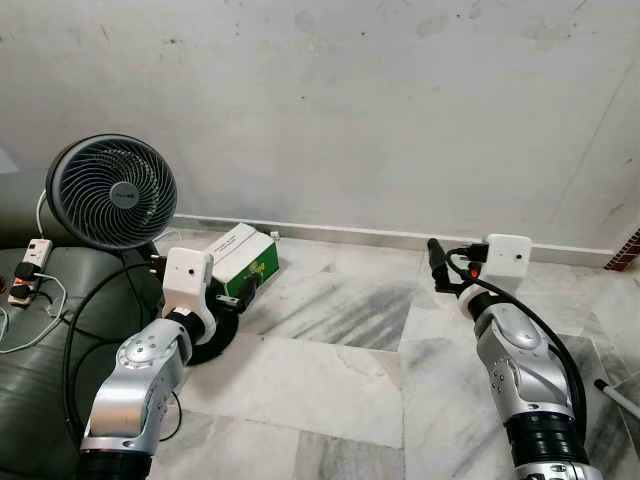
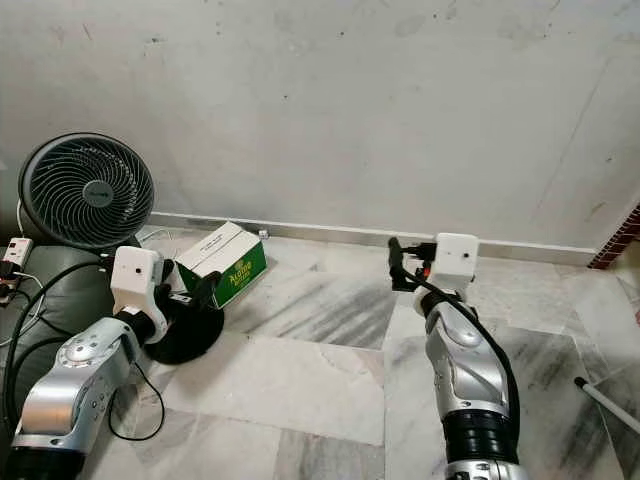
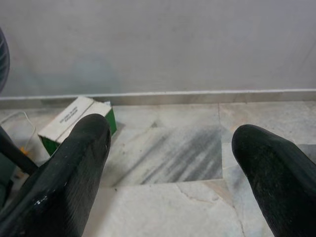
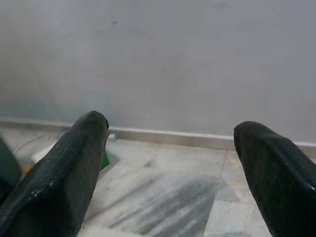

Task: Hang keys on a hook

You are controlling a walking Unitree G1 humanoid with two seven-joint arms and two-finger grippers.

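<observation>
Fingers of both grippers stand wide apart with nothing between them, as each wrist view shows.

Left eye view: two silver arms reach forward over a pale marble floor (image 1: 330, 380) toward a bare grey-white wall (image 1: 380, 100). The left gripper (image 1: 236, 290) sits low on the left, its black fingers pointing toward a green and white box (image 1: 245, 260) lying on the floor near the wall. A round black fan (image 1: 112, 192) stands to the left of the box, just above a dark green cushion (image 1: 30, 370). A white power strip (image 1: 30, 265) with cables rests on the cushion's far left edge. The right gripper (image 1: 438, 262) is held out on the right, above the floor, well apart from the box.

Right eye view: the same scene sits slightly shifted. The fan (image 2: 85, 192) and box (image 2: 222, 262) are on the left, and the skirting (image 2: 400, 235) runs along the foot of the wall. No keys or hook can be made out anywhere.

Left wrist view: two black fingers (image 3: 69, 173) frame the streaked marble floor, widely spread. The green and white box (image 3: 74, 121) lies beyond one finger, close to the skirting.

Right wrist view: two black fingers (image 4: 64, 173) are spread wide, holding nothing. Between them are the wall, the skirting and grey-veined floor (image 4: 168, 197), with a corner of the box just beside one finger.
</observation>
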